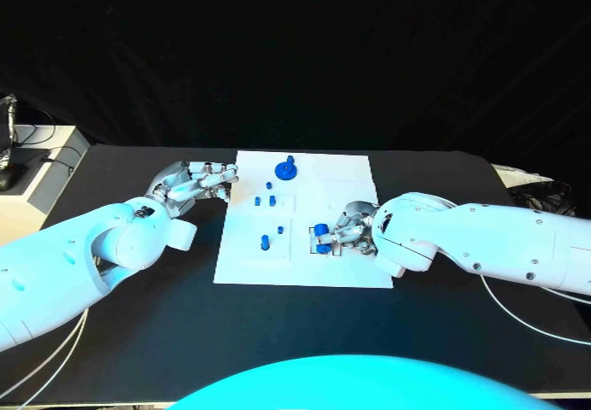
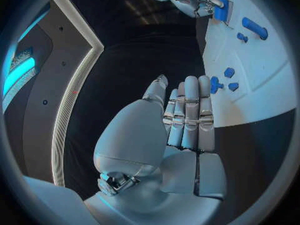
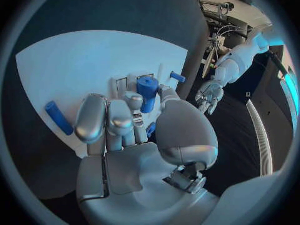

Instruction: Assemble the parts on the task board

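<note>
Right wrist view is showing the right hand (image 3: 134,135) pinching a short blue cylinder (image 3: 148,91) at its fingertips, long axis running out beyond the fingers toward the task board (image 3: 75,70) just past them. Seating it probably depends on that axis. Well apart, the left hand (image 1: 195,182) is hovering empty beside the board, fingers straight and pressed together.

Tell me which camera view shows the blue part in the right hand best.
The right wrist view: the blue cylinder stands large among the right hand's fingers. The head view shows it small, partly hidden by the hand. The left wrist view shows it small and far off.
</note>
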You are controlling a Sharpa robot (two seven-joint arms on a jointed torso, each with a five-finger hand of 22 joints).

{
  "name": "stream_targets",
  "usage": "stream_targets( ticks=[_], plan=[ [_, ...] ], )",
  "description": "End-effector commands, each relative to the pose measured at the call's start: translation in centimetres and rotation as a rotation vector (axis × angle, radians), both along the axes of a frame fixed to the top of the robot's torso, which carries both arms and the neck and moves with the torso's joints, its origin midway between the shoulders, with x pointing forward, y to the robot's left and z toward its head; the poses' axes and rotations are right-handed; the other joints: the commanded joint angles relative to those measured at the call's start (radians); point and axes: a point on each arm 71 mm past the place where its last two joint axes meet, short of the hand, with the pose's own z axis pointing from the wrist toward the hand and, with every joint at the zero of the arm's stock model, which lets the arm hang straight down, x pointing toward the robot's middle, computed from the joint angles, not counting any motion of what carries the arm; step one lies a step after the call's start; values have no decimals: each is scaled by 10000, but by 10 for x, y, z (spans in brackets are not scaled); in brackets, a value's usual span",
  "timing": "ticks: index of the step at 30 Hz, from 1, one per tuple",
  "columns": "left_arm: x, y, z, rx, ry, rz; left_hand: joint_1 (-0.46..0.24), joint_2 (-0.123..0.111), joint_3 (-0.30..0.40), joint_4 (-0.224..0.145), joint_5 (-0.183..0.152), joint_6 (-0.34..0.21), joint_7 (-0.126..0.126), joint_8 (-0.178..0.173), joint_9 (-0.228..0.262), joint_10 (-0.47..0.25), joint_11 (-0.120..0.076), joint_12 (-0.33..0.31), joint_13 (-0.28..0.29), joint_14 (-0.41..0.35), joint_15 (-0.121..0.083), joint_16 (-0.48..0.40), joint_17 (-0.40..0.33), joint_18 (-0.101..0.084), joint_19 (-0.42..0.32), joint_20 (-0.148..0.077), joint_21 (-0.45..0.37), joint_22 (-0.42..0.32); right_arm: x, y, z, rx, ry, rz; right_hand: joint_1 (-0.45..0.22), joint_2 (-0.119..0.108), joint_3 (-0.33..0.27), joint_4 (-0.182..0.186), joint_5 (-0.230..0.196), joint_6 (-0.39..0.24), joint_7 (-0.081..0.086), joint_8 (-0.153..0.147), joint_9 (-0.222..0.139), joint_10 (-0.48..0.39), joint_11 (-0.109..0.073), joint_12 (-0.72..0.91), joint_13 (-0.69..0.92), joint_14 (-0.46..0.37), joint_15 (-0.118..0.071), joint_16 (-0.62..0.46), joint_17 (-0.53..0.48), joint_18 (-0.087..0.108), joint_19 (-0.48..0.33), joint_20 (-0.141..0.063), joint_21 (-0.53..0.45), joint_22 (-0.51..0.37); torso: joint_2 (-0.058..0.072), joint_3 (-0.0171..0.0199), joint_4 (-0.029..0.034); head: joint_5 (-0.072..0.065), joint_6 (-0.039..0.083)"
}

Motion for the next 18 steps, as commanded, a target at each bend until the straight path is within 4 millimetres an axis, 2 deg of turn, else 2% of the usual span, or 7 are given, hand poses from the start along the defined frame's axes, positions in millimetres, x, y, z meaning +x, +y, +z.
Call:
stream_targets(
  ticks=[1,9,18],
  plan=[
    [-1,-2,1,-108,-31,-164,-94,35,54,-17,-22,-50,2,42,8,-63,28,39,-14,-23,56,-49,-4,142,33,36,-18,9,-1,5,-1,-8,3,352,56,104,1713,-1748,9,66,25,35,-12,37,-57,-16,-11,6,-17,-28,-2,-150,-29,-45,-20,1345,-2,-3,9,18,5],
    [-1,-2,1,-97,-13,-170,-94,35,54,-17,-22,-50,2,42,8,-63,28,39,-14,-23,56,-49,-4,142,33,36,-18,9,-1,8,0,-47,-147,478,74,86,1672,-1797,-5,68,28,39,-20,30,-55,-10,-14,4,-16,-35,-5,-151,-28,-45,-17,1346,10,-7,12,52,-15],
    [-1,-1,1,-83,1,-165,-101,30,47,-14,-26,-59,1,41,7,-66,29,40,-14,-26,58,-55,-7,142,40,38,-47,25,1,8,1,-173,-409,579,60,55,1628,-1804,-35,69,29,38,-27,25,-54,-11,-17,5,-15,-37,-3,-154,-21,-44,5,1353,8,6,1,117,-31]
  ],
)
